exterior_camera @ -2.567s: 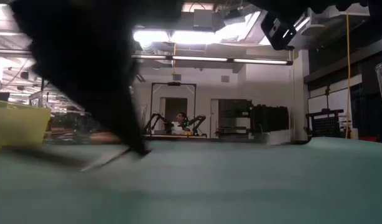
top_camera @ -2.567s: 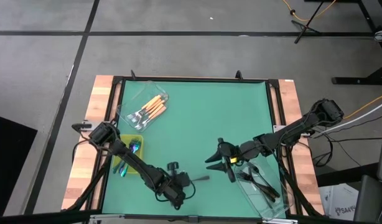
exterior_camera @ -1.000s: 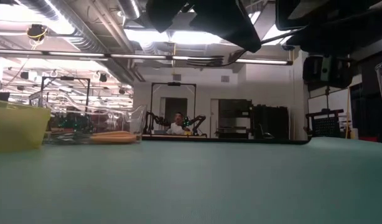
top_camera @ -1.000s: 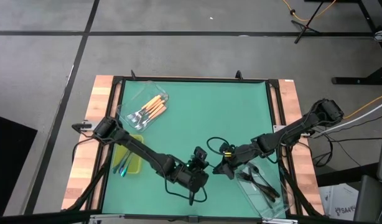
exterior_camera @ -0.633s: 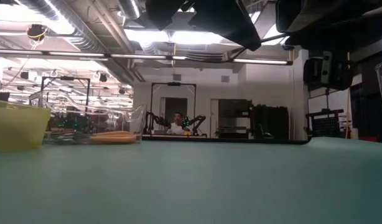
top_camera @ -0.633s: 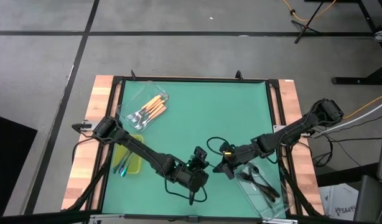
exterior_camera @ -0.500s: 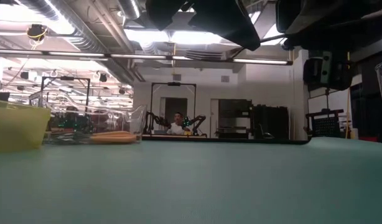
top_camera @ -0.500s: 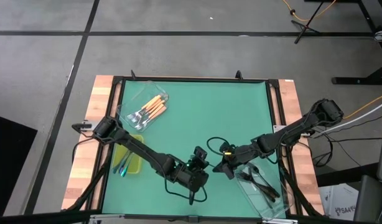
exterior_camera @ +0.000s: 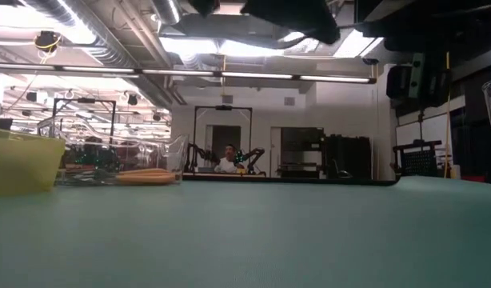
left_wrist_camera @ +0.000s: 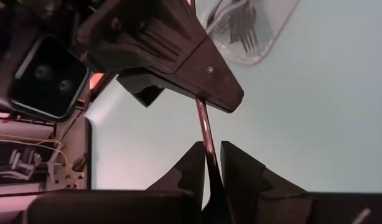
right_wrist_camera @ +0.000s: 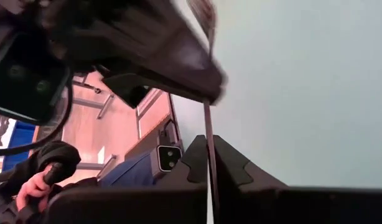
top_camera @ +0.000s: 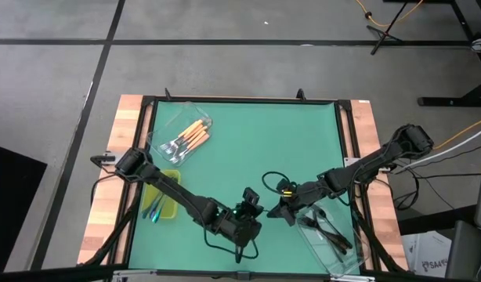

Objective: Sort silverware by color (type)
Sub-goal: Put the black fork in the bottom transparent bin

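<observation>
A slim dark fork (left_wrist_camera: 203, 121) hangs above the green mat, near its front middle, spanning the gap between my two grippers. My right gripper (top_camera: 272, 206) comes in from the table's right and is shut on it. My left gripper (top_camera: 254, 210) comes from the left. Its fingers (left_wrist_camera: 194, 163) stand slightly apart on either side of the fork's shaft. The right wrist view shows the same fork (right_wrist_camera: 207, 124) running from my right fingers up to the left gripper's body. My right gripper pinches the fork's thin shaft (right_wrist_camera: 209, 148) between its two fingers. It comes from the table's right and slants down, and the fork sticks out ahead of the fingertips, clear of the mat. My left gripper has the shaft (left_wrist_camera: 208, 155) between its parted fingers; I cannot tell whether it touches.
A clear tub (top_camera: 184, 135) with orange-handled forks lies at the far left. A yellow-green tray (top_camera: 160, 205) holding iridescent forks sits at the left edge. A clear tub (top_camera: 327, 231) with dark forks lies under the right arm at the near right.
Since the earliest frames my left gripper has lifted the dark fork off the mat near the front edge. It has carried the fork up and toward the right, to my right gripper. Over the last second my right arm has stayed nearly still, but my left gripper is moving now.
</observation>
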{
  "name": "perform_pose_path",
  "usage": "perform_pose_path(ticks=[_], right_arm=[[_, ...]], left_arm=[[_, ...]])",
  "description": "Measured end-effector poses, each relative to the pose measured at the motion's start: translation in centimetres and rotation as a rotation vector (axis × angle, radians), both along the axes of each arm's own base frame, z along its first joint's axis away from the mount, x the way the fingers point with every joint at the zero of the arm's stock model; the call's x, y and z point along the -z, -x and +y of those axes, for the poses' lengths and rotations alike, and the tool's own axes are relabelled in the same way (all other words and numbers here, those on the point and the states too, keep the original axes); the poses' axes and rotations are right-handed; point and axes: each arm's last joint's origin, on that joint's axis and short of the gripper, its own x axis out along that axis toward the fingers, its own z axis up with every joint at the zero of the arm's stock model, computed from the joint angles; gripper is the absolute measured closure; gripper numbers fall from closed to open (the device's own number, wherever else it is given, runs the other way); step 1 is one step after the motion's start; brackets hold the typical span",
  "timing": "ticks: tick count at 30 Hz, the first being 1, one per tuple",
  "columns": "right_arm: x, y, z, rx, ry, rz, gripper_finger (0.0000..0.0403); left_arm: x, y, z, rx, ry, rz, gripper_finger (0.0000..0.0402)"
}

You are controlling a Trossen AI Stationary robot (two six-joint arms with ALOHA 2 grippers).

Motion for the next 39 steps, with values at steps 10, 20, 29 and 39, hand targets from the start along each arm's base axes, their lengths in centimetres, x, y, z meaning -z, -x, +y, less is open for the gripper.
perform_pose_path(ticks=[10,20,29,39], right_arm=[[-0.2,0.1,-0.1,0.009,0.0,-0.003,0.0403],[-1.0,0.5,0.0,-0.004,-0.015,-0.027,0.0403],[-3.4,2.7,1.4,-0.03,-0.069,-0.099,0.0403],[-4.7,6.9,4.3,-0.012,-0.115,-0.071,0.0403]], left_arm=[[-0.6,0.6,-1.1,-0.027,-0.038,-0.059,0.0356],[-0.7,1.5,-2.7,-0.01,-0.034,-0.076,0.0356],[-0.6,3.5,-6.1,0.062,0.138,-0.083,0.0356],[-0.5,5.1,-8.3,0.124,0.16,-0.073,0.0356]])
